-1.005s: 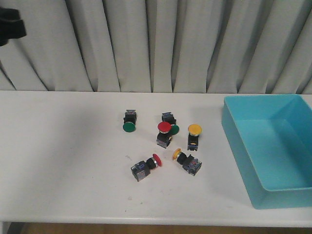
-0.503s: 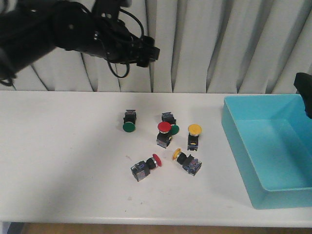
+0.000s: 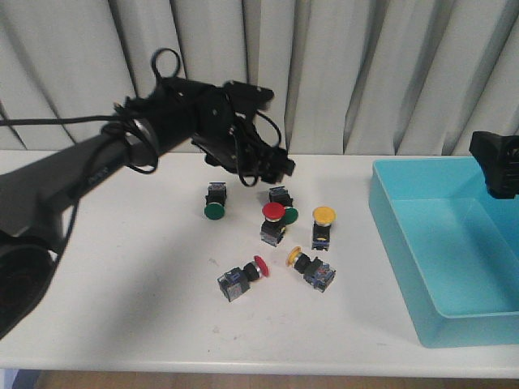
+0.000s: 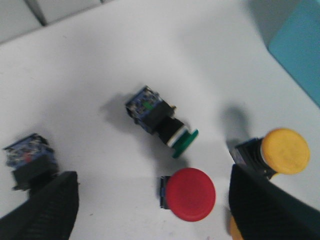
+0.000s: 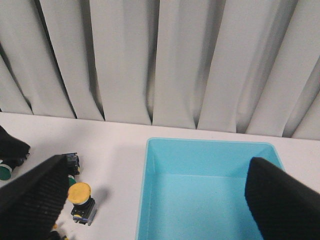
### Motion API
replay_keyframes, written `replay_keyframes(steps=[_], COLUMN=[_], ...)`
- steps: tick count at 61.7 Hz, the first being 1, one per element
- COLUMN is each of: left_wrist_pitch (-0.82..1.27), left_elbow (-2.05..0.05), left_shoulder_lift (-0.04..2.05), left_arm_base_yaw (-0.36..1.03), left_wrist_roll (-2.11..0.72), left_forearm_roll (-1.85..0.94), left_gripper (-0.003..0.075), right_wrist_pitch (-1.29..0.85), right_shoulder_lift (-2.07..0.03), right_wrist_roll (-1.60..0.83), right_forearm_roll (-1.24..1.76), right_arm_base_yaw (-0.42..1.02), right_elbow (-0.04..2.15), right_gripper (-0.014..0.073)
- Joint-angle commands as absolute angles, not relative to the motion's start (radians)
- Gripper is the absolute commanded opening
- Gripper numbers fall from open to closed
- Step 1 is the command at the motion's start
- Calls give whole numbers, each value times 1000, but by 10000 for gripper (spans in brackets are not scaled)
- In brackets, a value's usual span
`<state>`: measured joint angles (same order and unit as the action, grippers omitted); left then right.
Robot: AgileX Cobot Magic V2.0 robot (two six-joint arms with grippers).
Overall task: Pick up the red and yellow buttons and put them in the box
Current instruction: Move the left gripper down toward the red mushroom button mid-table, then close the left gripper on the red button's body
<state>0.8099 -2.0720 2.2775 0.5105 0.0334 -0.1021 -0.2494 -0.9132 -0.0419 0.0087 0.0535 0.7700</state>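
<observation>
Lowered since before, the left gripper (image 3: 272, 162) is spread above the buttons — the right gripper (image 5: 160, 200), mostly cropped, is spread too.

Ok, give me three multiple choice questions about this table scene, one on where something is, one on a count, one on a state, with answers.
1. Where is the box in the front view?
A. Right side of the table
B. Left side
C. Behind the curtain

2. How many green-capped buttons lie on the table?
A. None
B. Two
C. Five

3. What is in the left gripper?
A. A red button
B. A yellow button
C. Nothing, it is open

Answers:
1 A: the turquoise tray sits at the right.
2 B: one green cap stands alone, another peeks from behind a red cap.
3 C: the left wrist view shows fingers spread, nothing between.
</observation>
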Motion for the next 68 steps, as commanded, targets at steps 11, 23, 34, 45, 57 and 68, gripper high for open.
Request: replay_keyframes(steps=[11, 23, 34, 45, 57, 68], left_wrist_pitch=[766, 766, 763, 737, 724, 709], left_elbow=[-2110, -2109, -2109, -2109, -2110, -2110], left_shoulder_lift=[2266, 2288, 2313, 2338, 2367, 2372], left_arm_base_yaw=[560, 567, 567, 567, 567, 567], left_wrist_roll=[-9, -10, -9, -9, -6, 0], left_forearm_roll=[-136, -137, -135, -137, -129, -126], left_gripper=[582, 582, 582, 577, 482, 337], right_wrist_pitch=[-186, -190, -191, -190, -187, -186], right_shoulder_lift=[-909, -909, -909, -909, -909, -909], right_wrist_roll=[-43, -43, -43, -43, -43, -43], right_forearm_roll=[11, 12, 12, 12, 12, 12], right_arm_base_yaw=[53, 53, 53, 53, 53, 53], right_elbow=[800, 800, 800, 800, 800, 800], right_gripper=[666, 661, 655, 649, 636, 631])
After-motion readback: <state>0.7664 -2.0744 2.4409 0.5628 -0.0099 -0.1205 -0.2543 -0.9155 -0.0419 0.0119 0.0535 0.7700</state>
